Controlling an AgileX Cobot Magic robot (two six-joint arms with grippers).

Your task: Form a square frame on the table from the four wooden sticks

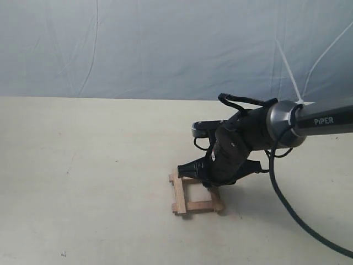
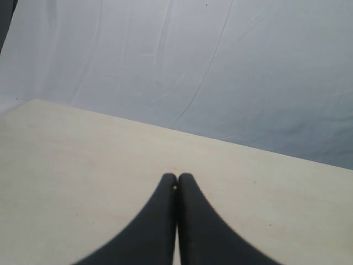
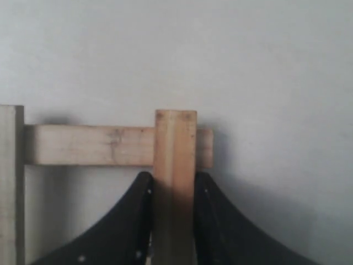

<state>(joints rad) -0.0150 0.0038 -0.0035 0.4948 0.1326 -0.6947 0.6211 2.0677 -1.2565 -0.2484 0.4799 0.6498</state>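
Flat, grainy wooden stick (image 3: pixel 175 138) in the smooth black right claw (image 3: pixel 174 181)

one word is showing: "piper" in white letters, running along the dark grey tube of the right arm (image 1: pixel 331 118), just beside the silver joint collar (image 1: pixel 281 124), at the right edge of the exterior view. both wrist views are showing no legible text.

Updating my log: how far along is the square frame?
Nearly done: the square frame already shows on the table. In hand: the right pincer grips the last stick, its end overlapping a cross stick. Left: release and withdraw. The left pincer is shut, empty.
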